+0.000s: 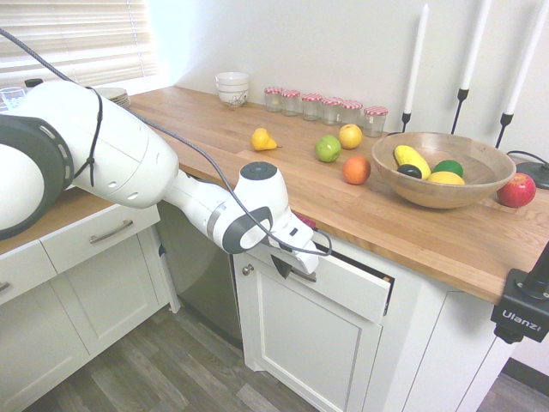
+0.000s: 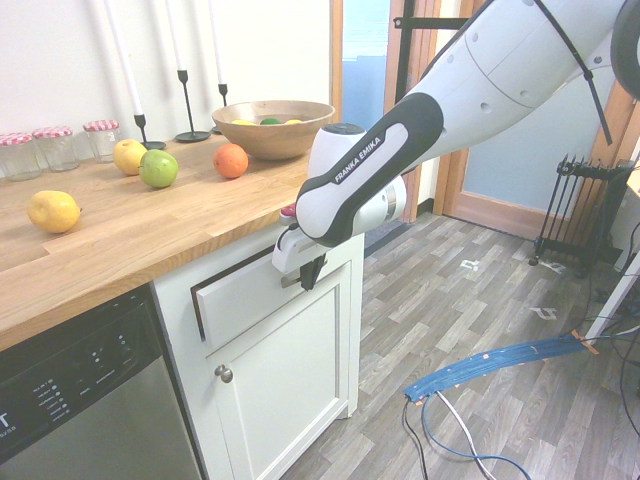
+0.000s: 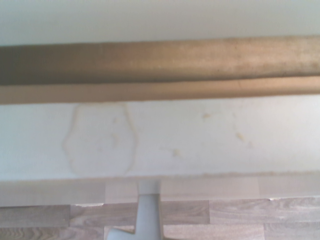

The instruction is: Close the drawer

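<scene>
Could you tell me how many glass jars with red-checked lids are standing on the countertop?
6, in one row against the wall: jar one, jar two, jar three, jar four, jar five, jar six. None looks hidden.

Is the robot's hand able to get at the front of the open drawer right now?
Probably yes. The hand is already right at the drawer front by its handle, the drawer stands only slightly open, and nothing sits between them.
</scene>
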Controlling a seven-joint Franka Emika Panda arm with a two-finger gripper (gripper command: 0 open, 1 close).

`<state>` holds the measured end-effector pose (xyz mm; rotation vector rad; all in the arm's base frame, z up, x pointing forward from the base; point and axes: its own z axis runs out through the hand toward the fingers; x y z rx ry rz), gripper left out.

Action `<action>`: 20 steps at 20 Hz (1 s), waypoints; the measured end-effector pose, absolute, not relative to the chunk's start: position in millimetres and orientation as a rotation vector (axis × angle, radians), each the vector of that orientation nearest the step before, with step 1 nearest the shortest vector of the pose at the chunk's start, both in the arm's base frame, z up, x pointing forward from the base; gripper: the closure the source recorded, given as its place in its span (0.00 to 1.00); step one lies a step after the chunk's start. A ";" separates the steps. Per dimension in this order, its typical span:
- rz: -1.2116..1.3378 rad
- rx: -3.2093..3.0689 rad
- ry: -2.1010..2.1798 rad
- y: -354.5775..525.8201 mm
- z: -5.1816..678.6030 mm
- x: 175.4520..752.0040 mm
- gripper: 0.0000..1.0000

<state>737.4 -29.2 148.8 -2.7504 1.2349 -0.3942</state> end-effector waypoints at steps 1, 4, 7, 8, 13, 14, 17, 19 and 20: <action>-0.389 -2.751 1.237 -29.7 148.9 738.5 1.00; -0.415 -2.738 1.237 -31.9 156.6 745.4 1.00; -0.440 -2.729 1.233 -33.0 164.1 751.2 1.00; -0.446 -2.728 1.232 -33.0 163.4 751.3 1.00; -0.409 -2.742 1.241 -35.1 151.9 744.5 1.00; -0.381 -2.752 1.245 -36.0 148.2 740.2 1.00; -0.277 -2.779 1.253 -39.9 154.7 724.0 1.00; -0.230 -2.792 1.263 -44.5 169.0 709.2 1.00; -0.204 -2.804 1.267 -47.5 176.5 700.2 1.00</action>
